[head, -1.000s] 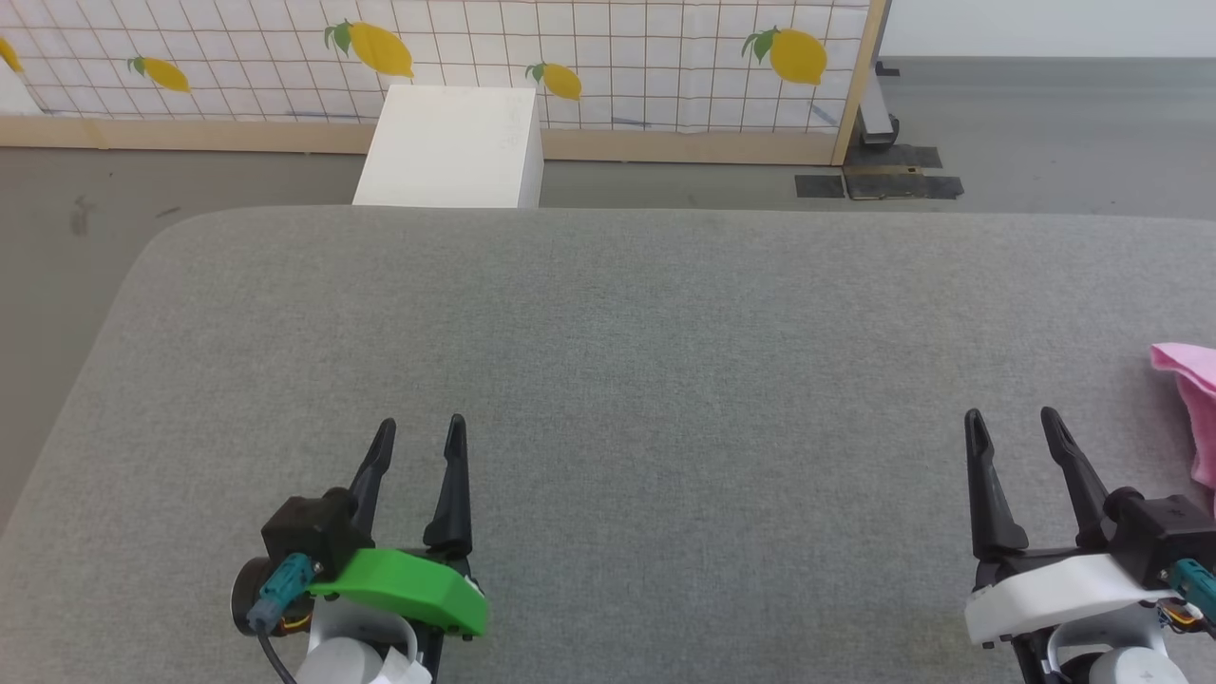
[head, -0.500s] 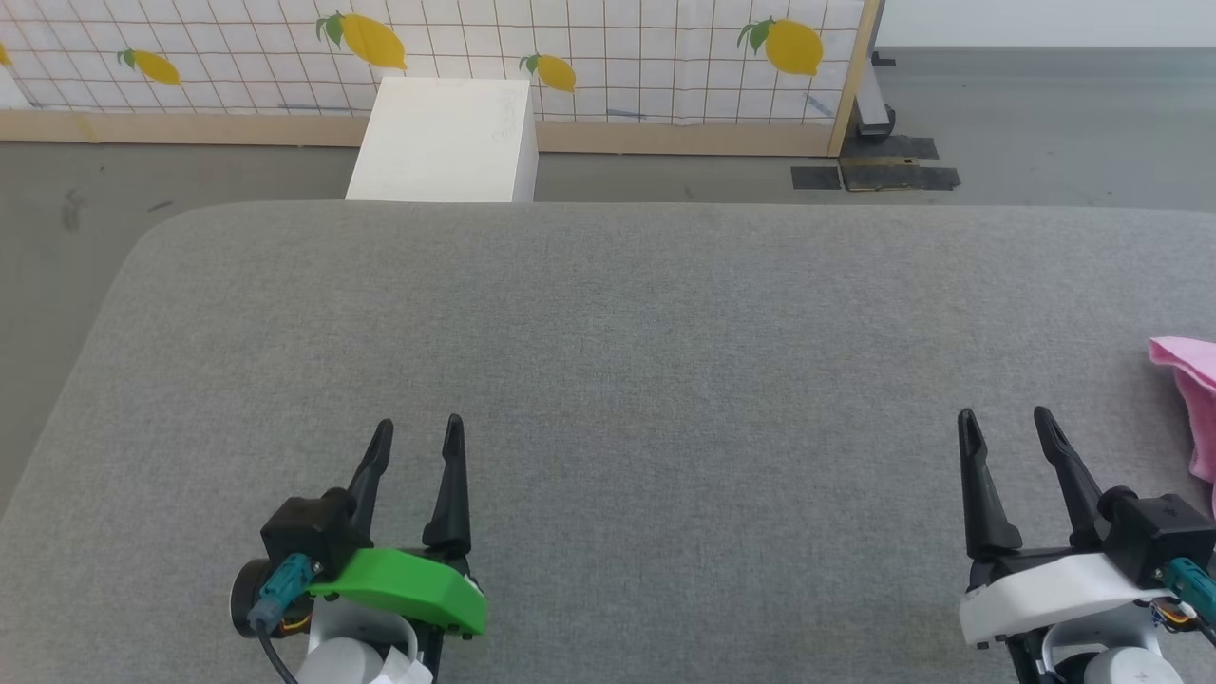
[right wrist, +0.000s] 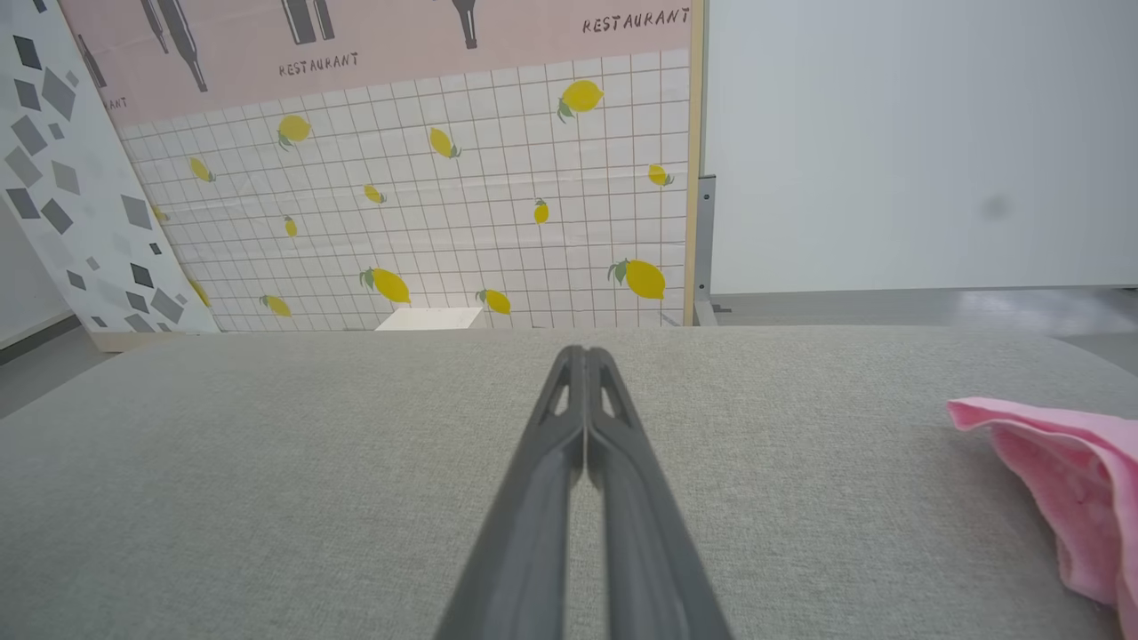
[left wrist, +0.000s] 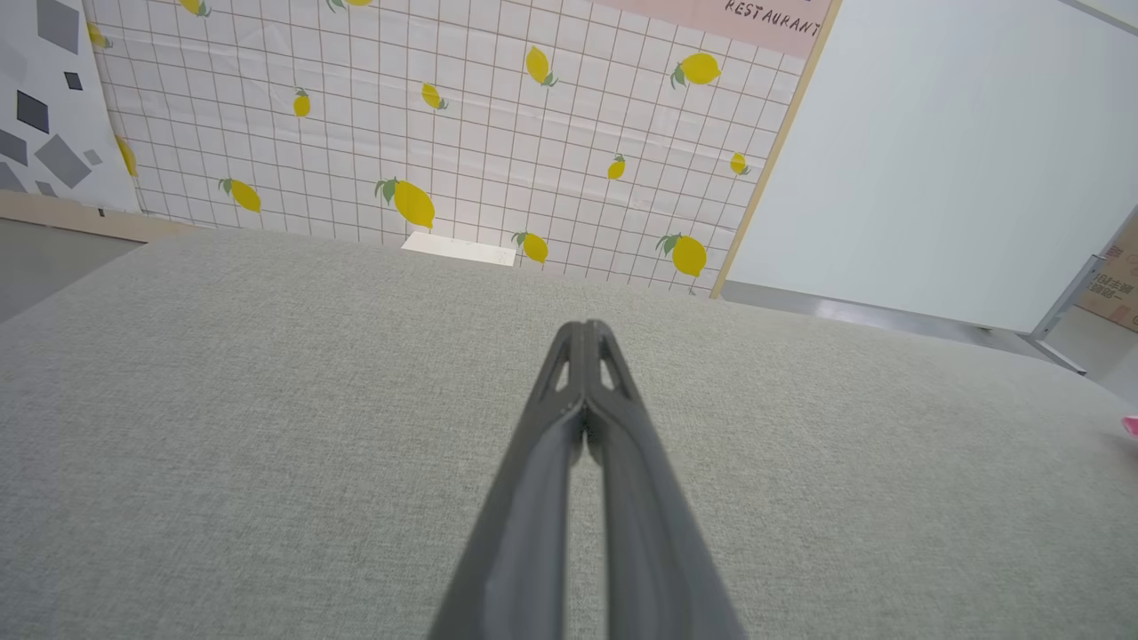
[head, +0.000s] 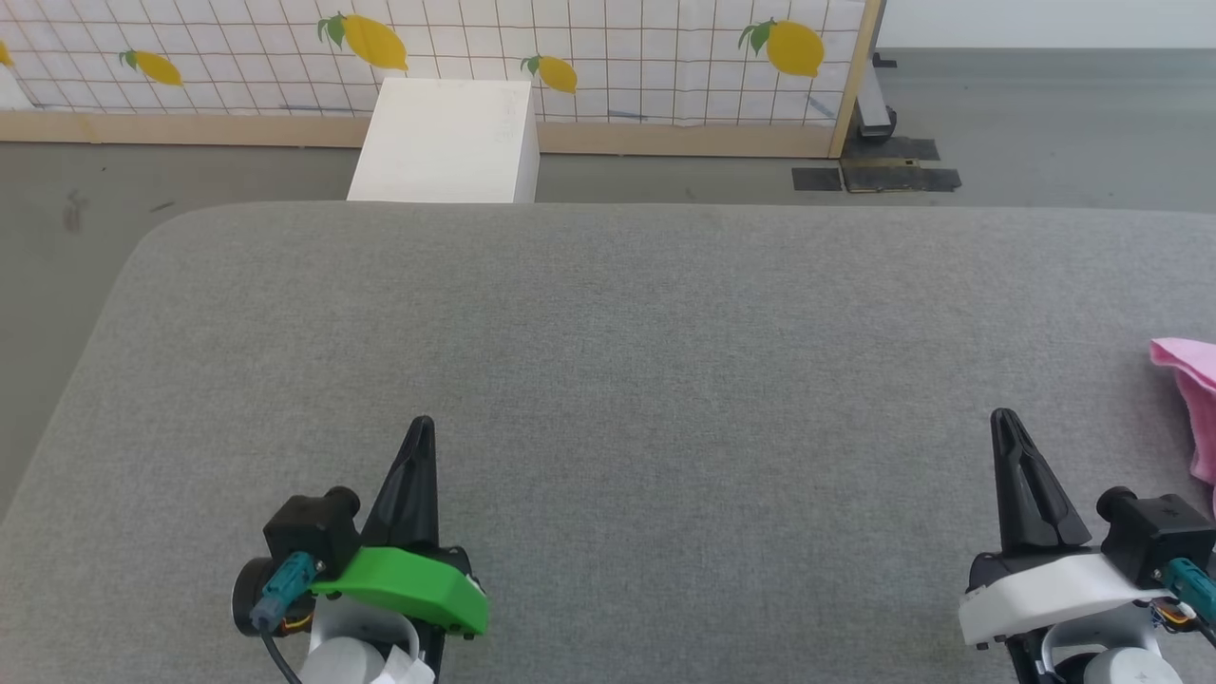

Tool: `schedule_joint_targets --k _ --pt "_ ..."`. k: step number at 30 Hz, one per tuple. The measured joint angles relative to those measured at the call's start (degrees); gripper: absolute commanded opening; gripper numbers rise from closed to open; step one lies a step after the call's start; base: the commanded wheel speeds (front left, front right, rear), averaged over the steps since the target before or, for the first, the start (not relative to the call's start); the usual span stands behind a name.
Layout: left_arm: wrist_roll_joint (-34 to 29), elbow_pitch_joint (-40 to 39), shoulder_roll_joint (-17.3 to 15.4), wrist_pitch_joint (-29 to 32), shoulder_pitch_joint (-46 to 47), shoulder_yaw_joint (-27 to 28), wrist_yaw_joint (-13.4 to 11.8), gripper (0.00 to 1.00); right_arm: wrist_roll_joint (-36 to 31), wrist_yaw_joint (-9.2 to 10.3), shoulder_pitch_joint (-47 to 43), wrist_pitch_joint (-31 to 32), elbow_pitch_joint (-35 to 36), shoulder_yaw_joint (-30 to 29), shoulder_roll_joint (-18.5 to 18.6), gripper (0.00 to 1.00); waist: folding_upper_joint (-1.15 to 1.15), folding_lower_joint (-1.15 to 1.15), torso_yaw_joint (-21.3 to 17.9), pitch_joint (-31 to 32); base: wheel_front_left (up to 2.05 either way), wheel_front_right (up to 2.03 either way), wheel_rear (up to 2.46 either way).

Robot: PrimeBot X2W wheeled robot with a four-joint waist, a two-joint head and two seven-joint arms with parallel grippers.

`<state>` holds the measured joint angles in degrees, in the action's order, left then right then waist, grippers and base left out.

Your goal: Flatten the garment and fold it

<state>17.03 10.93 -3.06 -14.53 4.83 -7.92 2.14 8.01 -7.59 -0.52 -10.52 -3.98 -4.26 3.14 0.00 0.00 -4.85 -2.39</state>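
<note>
Pink garment [head: 1199, 385] lay bunched at the grey padded table's [head: 646, 323] right edge | left gripper [head: 422, 429] fingers pressed together, empty | right gripper [head: 1003, 420] likewise closed, empty, near the garment but not touching

We took this for a robot test lab dressed as a stage set rather than a real home. At twelve o'clock stood a wood-framed backdrop panel [head: 617, 57] printed with a tile grid and lemons, under a pink strip [right wrist: 373, 44] reading RESTAURANT. A plain white box [head: 445, 142] sat at eleven. Black tape patches [head: 874, 179] marked the bare grey floor [head: 1045, 123] at one, and a grey fabric-covered worktable [head: 608, 361] lay before us.
</note>
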Motion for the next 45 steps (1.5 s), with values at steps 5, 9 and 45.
schedule_joint_targets --k 5,9,45 --pt "-0.66 -0.34 0.00 0.44 -0.01 0.20 -0.01 0.00 -0.12 0.00 0.00 0.47 0.01 0.15 0.00 0.00 0.00 0.00 0.20 0.10 0.00 0.00 0.00" --pt "-1.05 -0.64 0.00 0.93 -0.01 0.47 -0.01 0.00 -0.48 0.00 0.00 0.73 0.02 0.27 0.00 0.00 0.00 0.00 0.36 0.18 0.00 0.00 0.00" --pt "-5.49 -3.82 0.00 5.11 -0.76 2.80 -0.66 0.00 -2.55 0.00 0.00 3.79 1.13 1.47 -0.01 0.00 0.00 0.00 1.77 0.87 0.00 0.00 0.00"
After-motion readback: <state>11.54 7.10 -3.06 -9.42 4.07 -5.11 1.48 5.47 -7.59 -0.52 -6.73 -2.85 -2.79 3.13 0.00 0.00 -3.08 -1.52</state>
